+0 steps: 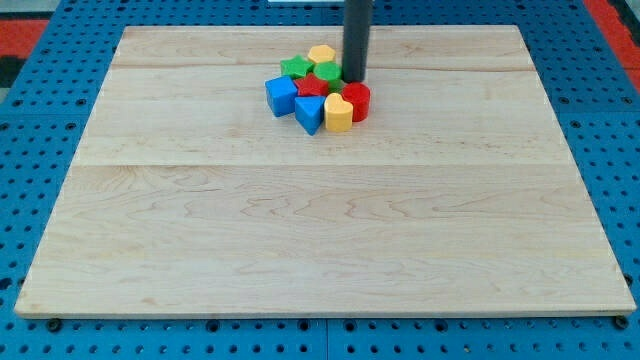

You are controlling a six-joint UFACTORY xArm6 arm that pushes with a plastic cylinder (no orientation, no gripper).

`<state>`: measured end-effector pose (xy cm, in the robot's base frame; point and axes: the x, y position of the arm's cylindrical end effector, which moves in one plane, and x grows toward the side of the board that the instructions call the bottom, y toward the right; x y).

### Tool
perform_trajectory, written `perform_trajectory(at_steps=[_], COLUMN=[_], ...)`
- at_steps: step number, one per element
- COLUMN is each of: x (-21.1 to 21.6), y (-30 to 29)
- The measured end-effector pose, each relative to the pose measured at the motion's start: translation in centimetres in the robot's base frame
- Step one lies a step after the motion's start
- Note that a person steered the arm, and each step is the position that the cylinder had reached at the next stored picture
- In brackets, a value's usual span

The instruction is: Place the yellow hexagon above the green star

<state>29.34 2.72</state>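
Tip at the block cluster, view's top centre of the surface.

No claw fitted, so no open or closed state; my tip stands just right of the yellow hexagon, which touches the green star at its upper right. Painted blocks, pale wood grain.

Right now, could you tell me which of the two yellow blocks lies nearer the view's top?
The yellow hexagon, at the cluster's top edge just left of my tip; the yellow heart sits at the cluster's bottom.
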Motion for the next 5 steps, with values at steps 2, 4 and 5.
perform_trajectory(at_steps=[2,4,5], x=[-4.7,-3.9,-4.5], y=[3.0,0.2,-5.2])
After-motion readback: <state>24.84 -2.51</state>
